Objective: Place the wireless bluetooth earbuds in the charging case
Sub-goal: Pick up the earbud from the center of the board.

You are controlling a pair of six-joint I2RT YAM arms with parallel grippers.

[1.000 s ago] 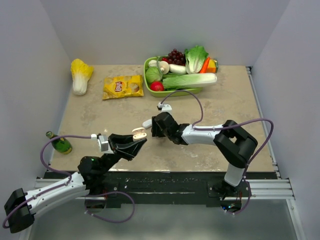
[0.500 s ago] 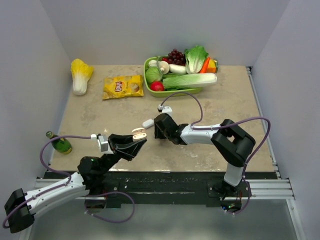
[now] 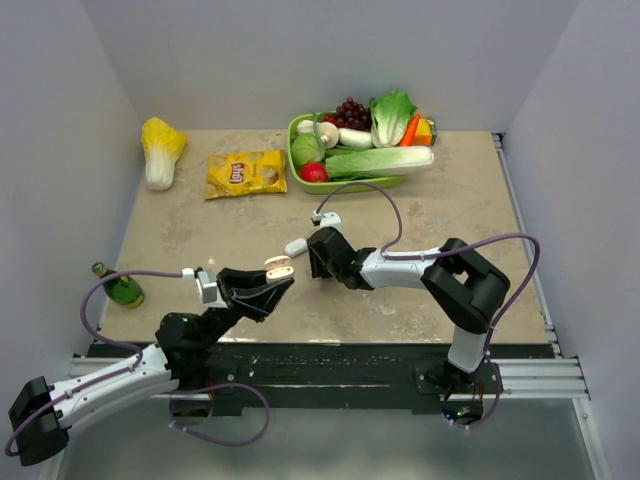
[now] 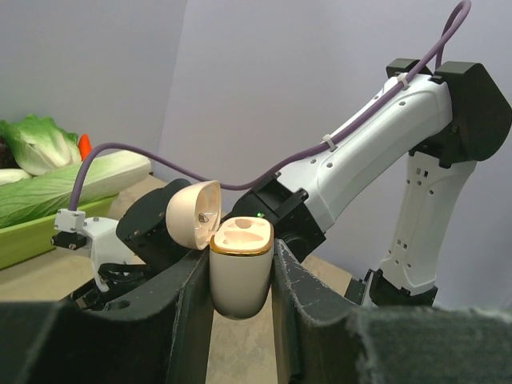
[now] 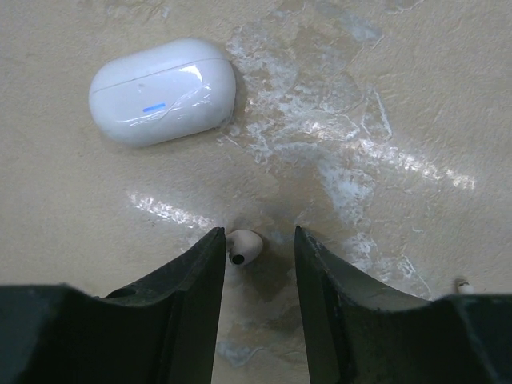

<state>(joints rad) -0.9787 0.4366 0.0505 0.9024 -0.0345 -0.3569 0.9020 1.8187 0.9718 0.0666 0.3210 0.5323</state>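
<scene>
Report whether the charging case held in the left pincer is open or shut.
Open. The charging case stands upright, clamped in the left pincer, its lid swung back and the tan inside showing.

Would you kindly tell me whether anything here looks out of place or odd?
Yes: a second white case lies closed on the table, though the left claw holds an open case. One earbud lies loose on the table between the fingers of the open right claw.
</scene>
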